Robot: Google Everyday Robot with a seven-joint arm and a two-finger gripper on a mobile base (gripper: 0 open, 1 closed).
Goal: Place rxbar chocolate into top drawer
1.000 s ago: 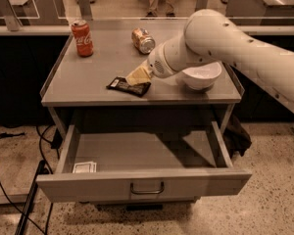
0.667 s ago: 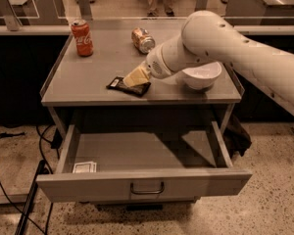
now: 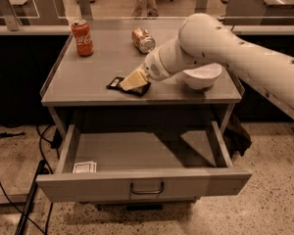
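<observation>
The rxbar chocolate [image 3: 118,84] is a flat dark wrapper with a white patch, lying on the counter top near its front edge, left of centre. My gripper [image 3: 133,81] comes in from the right on the white arm and sits right over the bar, covering most of it. The top drawer [image 3: 142,185] is pulled out wide below the counter, its handle at the centre of the front panel. Its floor is bare apart from a small white packet [image 3: 84,167] in the front left corner.
A red cola can [image 3: 82,37] stands at the back left of the counter. A second can [image 3: 143,39] lies on its side at the back centre. A white bowl [image 3: 202,76] sits at the right, just behind the arm. Cables run on the floor at left.
</observation>
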